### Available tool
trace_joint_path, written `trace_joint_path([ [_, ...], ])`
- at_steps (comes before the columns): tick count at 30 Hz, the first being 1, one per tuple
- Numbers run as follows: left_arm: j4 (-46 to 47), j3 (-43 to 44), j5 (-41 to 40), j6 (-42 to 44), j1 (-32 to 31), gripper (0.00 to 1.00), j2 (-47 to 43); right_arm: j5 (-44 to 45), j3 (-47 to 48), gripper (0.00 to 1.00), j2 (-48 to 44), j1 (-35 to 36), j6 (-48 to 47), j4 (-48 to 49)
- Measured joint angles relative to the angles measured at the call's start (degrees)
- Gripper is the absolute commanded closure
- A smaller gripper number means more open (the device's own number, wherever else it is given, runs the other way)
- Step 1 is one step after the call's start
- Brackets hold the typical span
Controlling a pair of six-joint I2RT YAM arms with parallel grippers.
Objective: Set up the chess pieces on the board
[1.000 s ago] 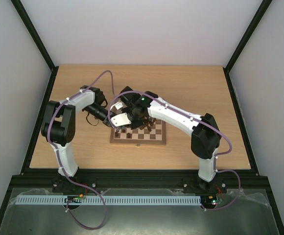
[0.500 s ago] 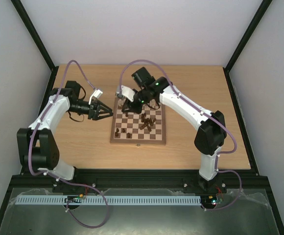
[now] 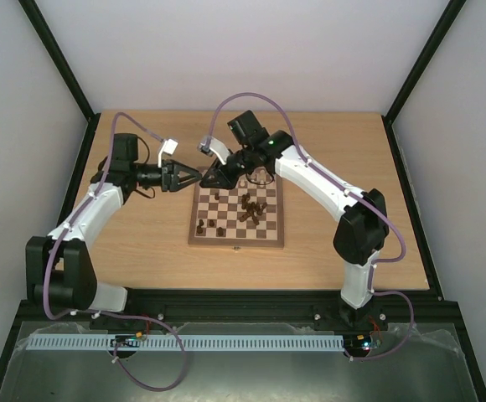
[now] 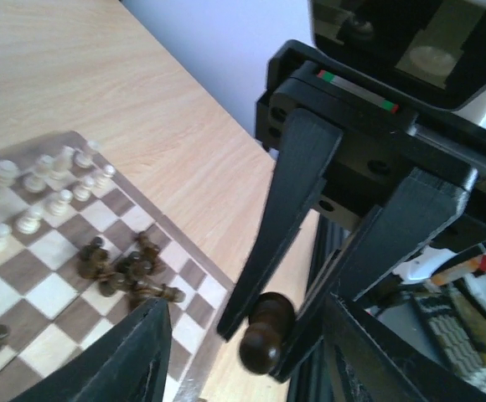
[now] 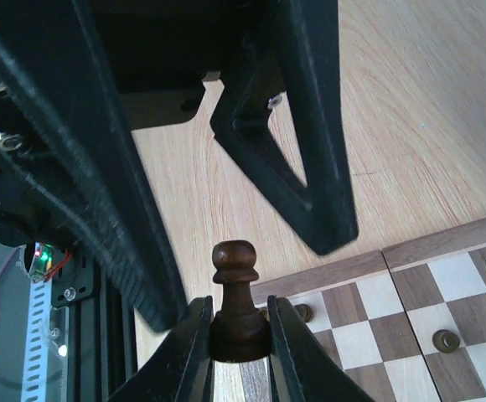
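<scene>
Dark pawn (image 5: 233, 276) pinched at base btwn tips of right gripper (image 5: 239, 316), head free. Held at far-left corner of board (image 3: 235, 243), over table (image 3: 335, 151). Too small to spot in top view.

R wrist only: black fingers (image 5: 310, 126) of other arm close behind pawn.

L wrist only: left gripper (image 4: 245, 335) spread wide, flanking pawn, no contact. Cream pieces (image 4: 33, 197) in rows, dark pieces (image 4: 126, 272) heaped mid-board.
</scene>
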Motion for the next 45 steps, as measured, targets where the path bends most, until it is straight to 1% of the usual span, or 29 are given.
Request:
trace_joint_path([
  [5,0.94,0.0,2.69,-2.54,-1.51,0.6,1.33,-0.11,-0.61,0.89,-0.04,0.0,0.17,0.2],
  [10,0.33,0.46,4.48,-2.56,-1.66,0.7,2.08,-0.04,-0.7,0.88,-0.04,-0.02,0.28,0.24],
  [16,-2.16,1.57,5.53,-1.11,-1.64,0.79,3.78,-0.04,-1.22,0.88,-0.04,-0.07,0.07,0.17],
  [22,-3.3,1.68,4.24,0.13,-1.79,0.86,4.48,0.42,-2.08,0.84,-0.26,-0.04,0.04,0.33],
  [24,-4.15,2.1,3.37,1.14,-2.27,0.86,4.5,1.18,-2.95,0.81,-0.85,-0.04,0.0,0.61],
  [28,-5.9,3.52,1.36,3.19,-3.32,0.87,4.76,2.99,-5.53,0.62,-3.06,-0.04,-0.44,1.03],
  [30,-6.71,4.44,0.15,4.37,-3.72,0.87,5.22,4.07,-6.99,0.57,-4.33,-0.09,-0.46,1.16],
  [31,-7.58,5.22,-0.83,5.46,-4.02,0.87,5.62,4.59,-8.09,0.53,-5.14,-0.24,-0.87,1.2],
  [33,-10.25,6.93,-2.84,8.55,-4.87,0.87,6.27,5.62,-10.71,0.52,-7.19,-0.72,-1.27,1.2],
  [35,-13.33,8.72,-5.33,12.63,-6.1,0.87,6.75,6.29,-14.12,0.52,-9.7,-1.53,-1.44,1.31],
  [39,-19.54,11.74,-11.61,22.1,-10.6,0.87,7.08,8.15,-22.01,0.51,-15.54,-5.11,-0.52,1.99],
  [42,-24.3,13.46,-16.96,30.12,-13.9,0.87,7.15,11.91,-28.59,0.51,-19.85,-7.19,1.22,3.02],
  [45,-28.15,15.3,-21.73,37.92,-16.57,0.87,7.61,15.43,-33.11,0.5,-22.34,-8.33,2.73,3.65],
])
